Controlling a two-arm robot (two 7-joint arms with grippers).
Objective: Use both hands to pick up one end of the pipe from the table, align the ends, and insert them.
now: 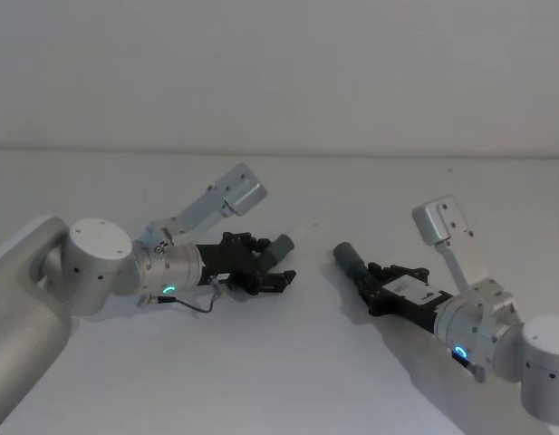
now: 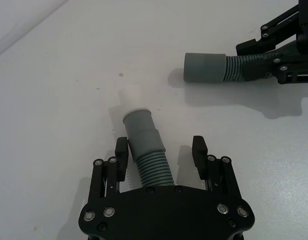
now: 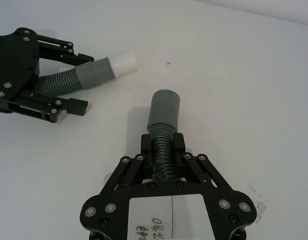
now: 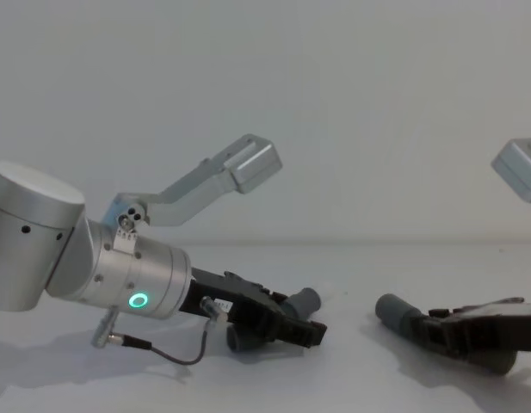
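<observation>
On the white table [image 1: 288,381], near its middle, the left pincer [image 2: 160,148] lies open, with one pipe piece [image 2: 154,172] between its fingers. The right pincer [image 3: 162,143] squeezes the other pipe piece [image 3: 162,165]. Their grey cuffs [image 3: 163,107] face each other, apart. The left one has a white tip [image 3: 125,65].

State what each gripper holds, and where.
Right gripper clamps its hose on the corrugated part behind the cuff. Left gripper holds nothing: open around the white-tipped hose.

Plain pale wall [image 1: 279,72] facing me, tiny dark speck [image 2: 121,75] before that wall, faint grey smudges [image 3: 257,199] farther from that wall.
</observation>
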